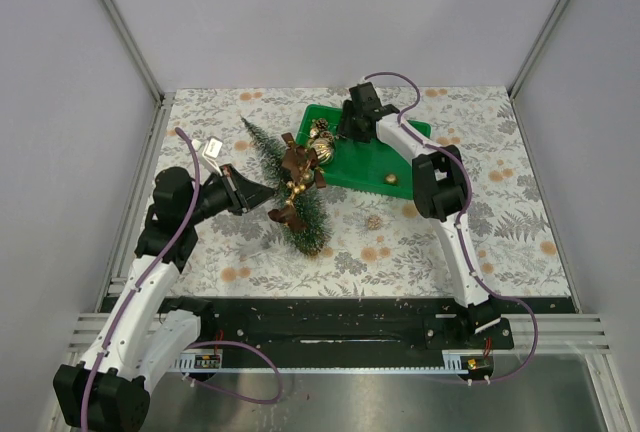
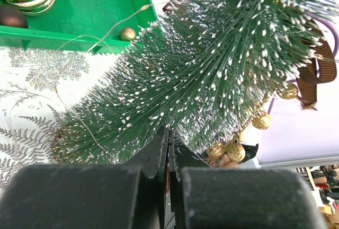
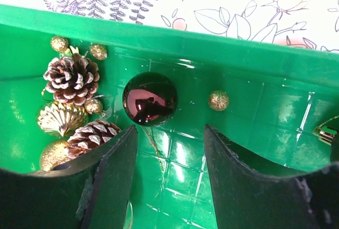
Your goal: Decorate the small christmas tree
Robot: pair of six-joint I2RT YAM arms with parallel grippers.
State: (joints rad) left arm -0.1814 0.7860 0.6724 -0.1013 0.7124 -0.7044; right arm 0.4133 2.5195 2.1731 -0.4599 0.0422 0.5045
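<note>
left end effector (image 1: 262,195) clenched on the small christmas tree (image 1: 265,152), right end effector (image 3: 170,131) released over the green tray (image 3: 254,62).

There are one tree (image 1: 268,160), one green tray (image 1: 365,167), two pine cones (image 3: 71,78), one dark red ball (image 3: 150,98) and one gold shell (image 3: 61,119).

tree (image 2: 201,80) dark green, white-flecked tips | tray (image 1: 362,168) plain green | bauble (image 3: 150,98) glossy maroon | pinecones (image 3: 71,79) brown, white-edged | ribbon (image 2: 312,62) brown, dark stripes | beads (image 2: 261,121) glitter gold | bench (image 1: 520,232) white, grey fern and orange flower print
</note>
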